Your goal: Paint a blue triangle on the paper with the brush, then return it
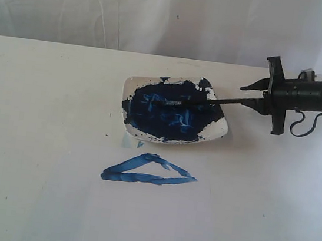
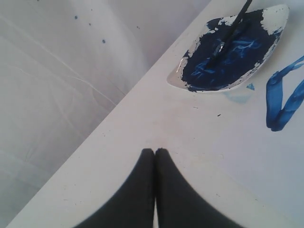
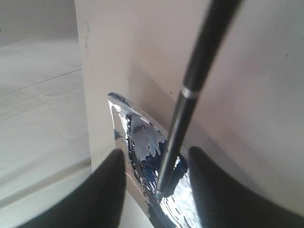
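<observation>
The blue triangle (image 1: 141, 178) is a flat streaky outline on the paper (image 1: 136, 218), just in front of the dish; part of the blue triangle (image 2: 280, 102) also shows in the left wrist view. The brush (image 1: 199, 102) lies with its bristles in the dark paint of the white dish (image 1: 216, 128), its black handle sticking out past the rim to the right. My right gripper (image 1: 244, 96) stands open around that handle end. In the right wrist view the brush (image 3: 190, 90) runs between the spread fingers of my right gripper (image 3: 156, 156) without touching them. My left gripper (image 2: 155, 151) is shut and empty, over bare table.
The dish (image 2: 280, 14) sits near the table's far edge, with a white cloth backdrop (image 1: 175, 15) behind it. The table edge runs close beside the left gripper in its wrist view. Small blue smears (image 1: 140, 144) mark the paper by the dish.
</observation>
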`<state>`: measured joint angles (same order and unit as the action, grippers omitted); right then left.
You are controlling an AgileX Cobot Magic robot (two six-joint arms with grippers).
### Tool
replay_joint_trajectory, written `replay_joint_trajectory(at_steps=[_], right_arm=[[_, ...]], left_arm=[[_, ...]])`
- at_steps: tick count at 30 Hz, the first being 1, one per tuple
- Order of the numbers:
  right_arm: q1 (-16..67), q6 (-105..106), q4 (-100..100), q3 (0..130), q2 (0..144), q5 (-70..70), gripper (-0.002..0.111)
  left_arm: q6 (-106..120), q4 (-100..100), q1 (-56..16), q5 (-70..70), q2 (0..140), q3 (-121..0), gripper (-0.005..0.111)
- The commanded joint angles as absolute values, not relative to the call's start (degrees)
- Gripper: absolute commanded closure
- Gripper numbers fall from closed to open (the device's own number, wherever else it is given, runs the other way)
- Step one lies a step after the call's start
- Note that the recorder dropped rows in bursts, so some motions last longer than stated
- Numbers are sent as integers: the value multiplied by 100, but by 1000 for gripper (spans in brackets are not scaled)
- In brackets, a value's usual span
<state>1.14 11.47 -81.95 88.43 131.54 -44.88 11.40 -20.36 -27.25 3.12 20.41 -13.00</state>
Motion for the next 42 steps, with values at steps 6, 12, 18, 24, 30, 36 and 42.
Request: replay_joint_trajectory(at_steps=[6,12,18,24,30,36,42], right_arm=[[-142,1195,-8236,8854,13145,-5491,48],[-361,1195,-8236,8854,13123,-6549,52],[-410,1222,-8244,8854,12830,-6996,79],[-399,1927,-7904,8854,12014,-6996,108],[-292,2412,-6044,8854,10479,-6996,108],[127,1534,-3055,8602,8732,-6075,108],[164,1455,-2261,8515,7608,-5503,108]], left_arm=[[1125,-2015,-2749,336,2003,-1268,107],[1125,-2015,-2749,336,2003,-1268,107],[1125,-2015,-2749,336,2003,-1268,107],[1136,-2015,-2749,341,2003,-1268,107],[1136,-2015,-2749,351,2003,-1268,107],[1109,-2015,-2749,350,2003,-1268,107],[957,-2015,-2749,314,2003,-1268,107]])
